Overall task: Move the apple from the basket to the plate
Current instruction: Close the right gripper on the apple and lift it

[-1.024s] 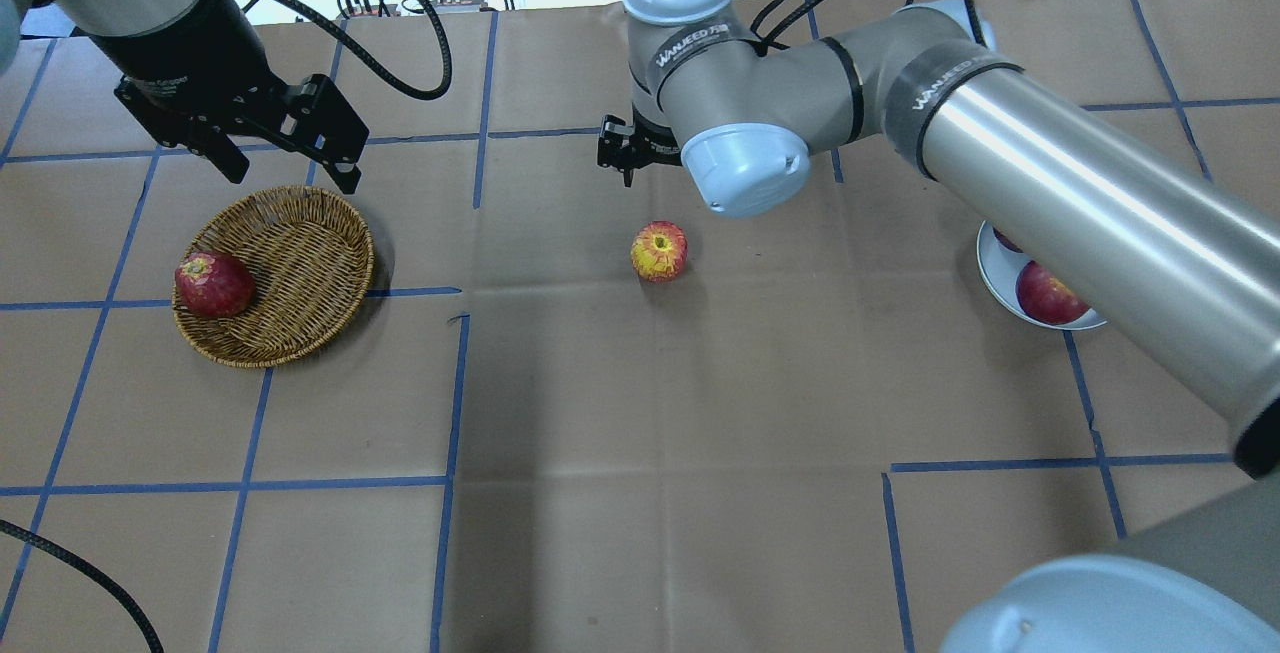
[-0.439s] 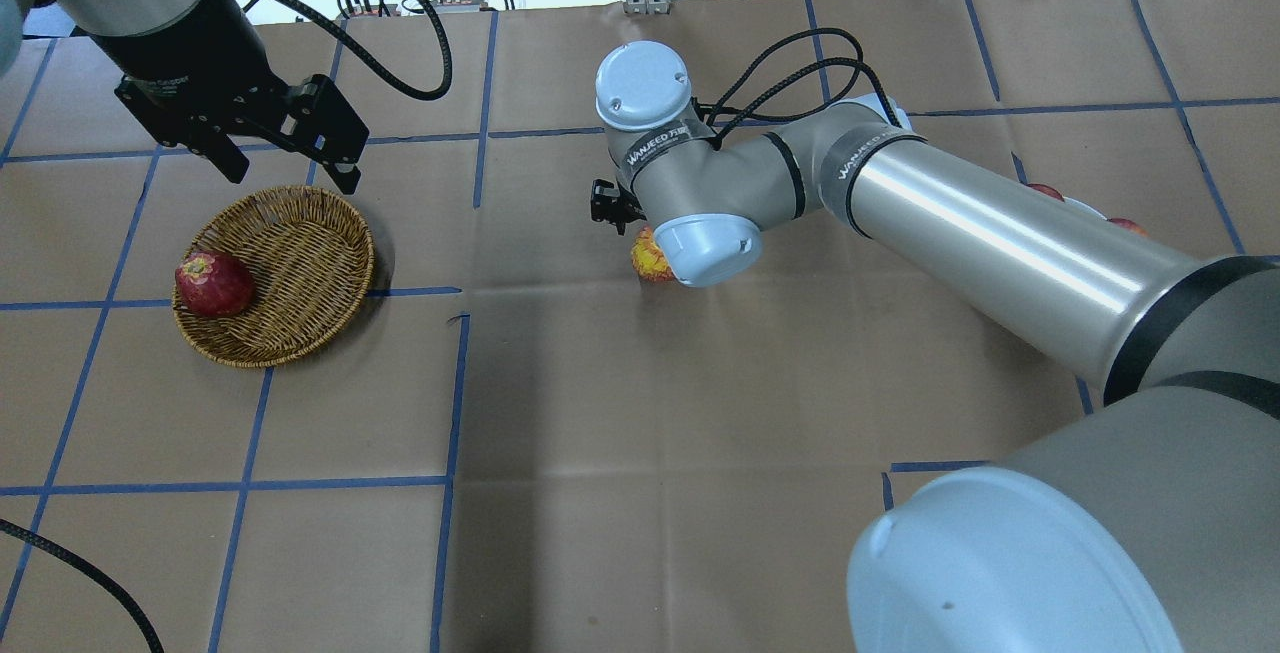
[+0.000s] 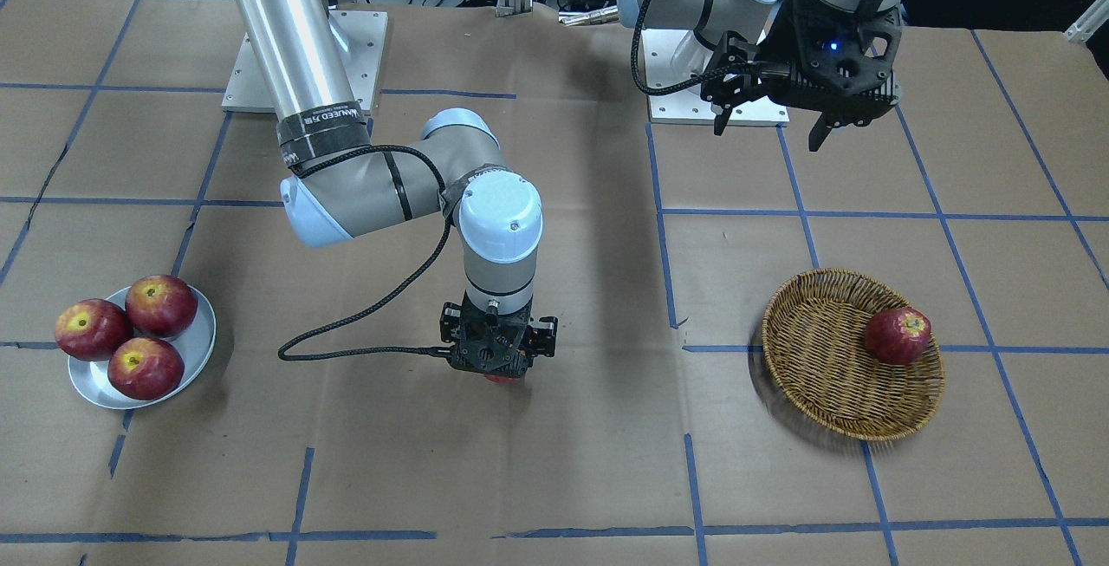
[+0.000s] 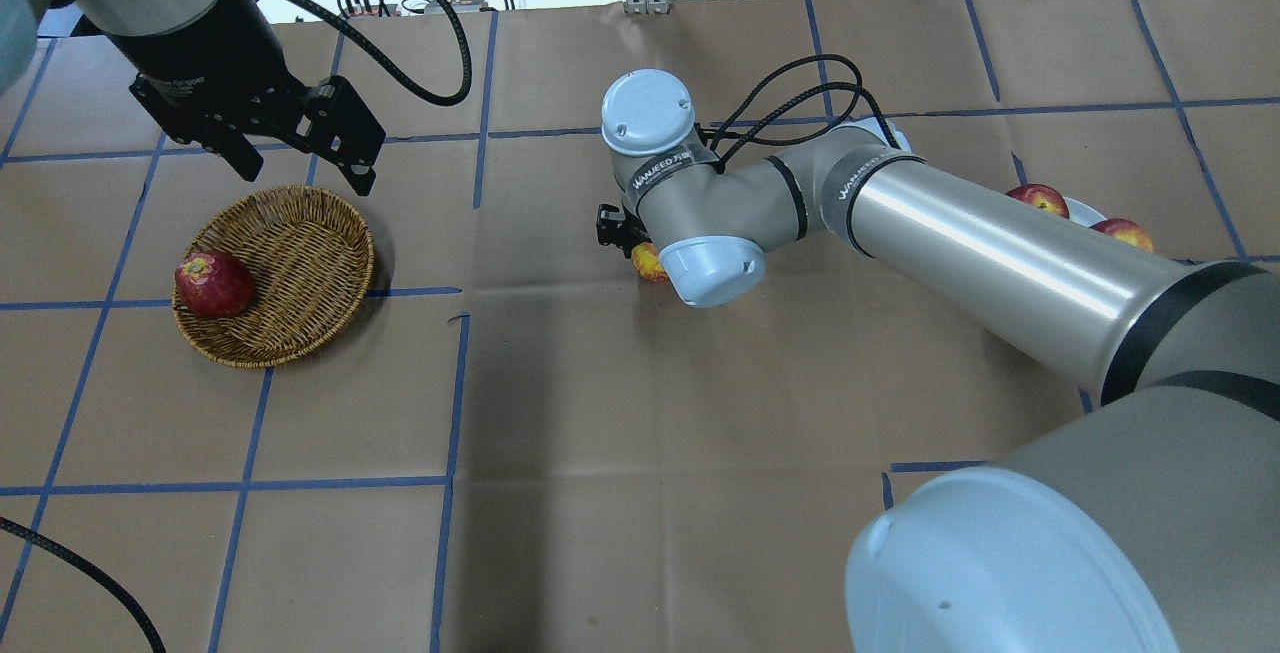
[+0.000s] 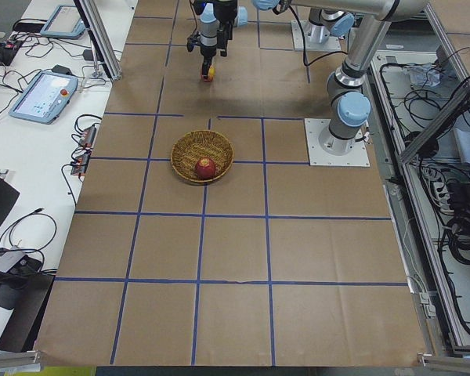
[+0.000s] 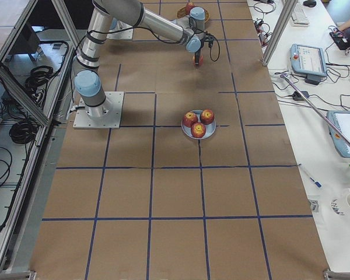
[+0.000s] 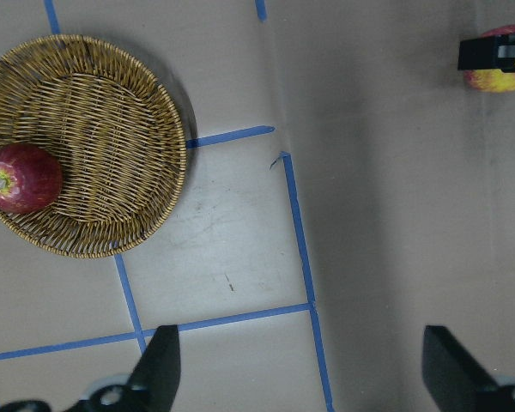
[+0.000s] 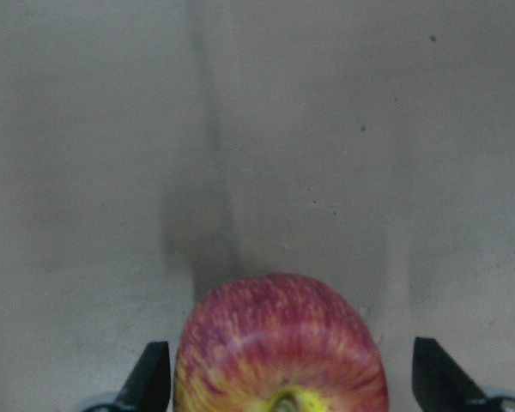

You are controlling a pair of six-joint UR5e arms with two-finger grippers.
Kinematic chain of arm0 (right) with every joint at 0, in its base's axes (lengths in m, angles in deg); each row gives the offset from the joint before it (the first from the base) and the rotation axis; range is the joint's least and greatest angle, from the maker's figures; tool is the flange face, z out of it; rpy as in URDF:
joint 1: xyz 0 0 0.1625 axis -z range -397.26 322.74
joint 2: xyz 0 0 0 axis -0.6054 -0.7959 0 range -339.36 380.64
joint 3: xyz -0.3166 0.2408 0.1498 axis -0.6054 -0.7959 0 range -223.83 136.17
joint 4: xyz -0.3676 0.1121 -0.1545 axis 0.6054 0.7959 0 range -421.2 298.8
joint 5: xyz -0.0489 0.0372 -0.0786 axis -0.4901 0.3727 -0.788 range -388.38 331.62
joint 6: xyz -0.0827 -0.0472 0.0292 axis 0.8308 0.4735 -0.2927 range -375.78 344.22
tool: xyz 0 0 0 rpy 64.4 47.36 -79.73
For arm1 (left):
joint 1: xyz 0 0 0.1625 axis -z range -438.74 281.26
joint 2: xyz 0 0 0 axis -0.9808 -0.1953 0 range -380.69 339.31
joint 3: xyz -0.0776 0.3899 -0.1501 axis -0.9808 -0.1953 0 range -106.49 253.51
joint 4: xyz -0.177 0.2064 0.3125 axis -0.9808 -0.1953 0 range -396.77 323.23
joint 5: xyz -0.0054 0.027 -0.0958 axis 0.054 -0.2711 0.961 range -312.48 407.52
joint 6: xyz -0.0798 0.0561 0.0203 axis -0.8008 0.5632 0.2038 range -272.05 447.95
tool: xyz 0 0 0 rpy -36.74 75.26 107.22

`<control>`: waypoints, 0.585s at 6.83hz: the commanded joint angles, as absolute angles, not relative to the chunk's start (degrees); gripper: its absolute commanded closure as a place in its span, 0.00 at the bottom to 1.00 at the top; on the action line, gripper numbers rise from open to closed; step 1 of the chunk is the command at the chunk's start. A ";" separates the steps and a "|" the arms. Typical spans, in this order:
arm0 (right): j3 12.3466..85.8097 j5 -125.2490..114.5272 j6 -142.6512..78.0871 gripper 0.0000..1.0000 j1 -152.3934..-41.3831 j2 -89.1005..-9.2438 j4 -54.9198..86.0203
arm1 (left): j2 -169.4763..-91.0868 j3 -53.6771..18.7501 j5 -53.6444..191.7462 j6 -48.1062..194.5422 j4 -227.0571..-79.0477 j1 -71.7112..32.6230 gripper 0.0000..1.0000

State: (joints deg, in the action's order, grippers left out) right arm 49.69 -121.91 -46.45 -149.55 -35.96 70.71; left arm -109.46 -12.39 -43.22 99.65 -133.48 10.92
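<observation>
The pinkish-red, yellow-streaked apple (image 4: 648, 261) lies on the brown table near its middle, outside the wicker basket (image 4: 300, 263). My right gripper (image 4: 614, 229) is lowered over it. In the right wrist view the apple (image 8: 279, 343) sits between the open fingers (image 8: 153, 378), with a gap on the right side. In the front view only a red sliver of the apple (image 3: 501, 378) shows under the right gripper (image 3: 498, 349). The white plate (image 3: 195, 349) is at the robot's right. My left gripper (image 4: 305, 173) is open and empty, hovering behind the basket.
A dark red apple (image 4: 213, 284) lies in the basket at its left side. Three red apples (image 3: 130, 328) fill the plate. The right arm's long forearm (image 4: 1000, 253) stretches across the table's right half. Blue tape lines grid the table.
My right arm has swung in and come down, so the gripper now straddles the streaked apple. My left gripper has shifted slightly to the right. The apples have not moved.
</observation>
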 commanded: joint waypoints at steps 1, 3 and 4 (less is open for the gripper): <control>48.99 -121.64 -46.10 0.45 -149.15 -36.23 70.73 | -109.11 -12.54 -42.92 99.55 -133.54 11.44 0.01; 45.49 -121.98 -46.10 0.48 -148.44 -37.63 69.86 | -108.67 -13.33 -42.92 99.73 -133.72 11.44 0.01; 43.03 -121.99 -45.84 0.48 -147.66 -39.64 65.32 | -107.97 -15.68 -42.83 99.64 -133.46 11.44 0.01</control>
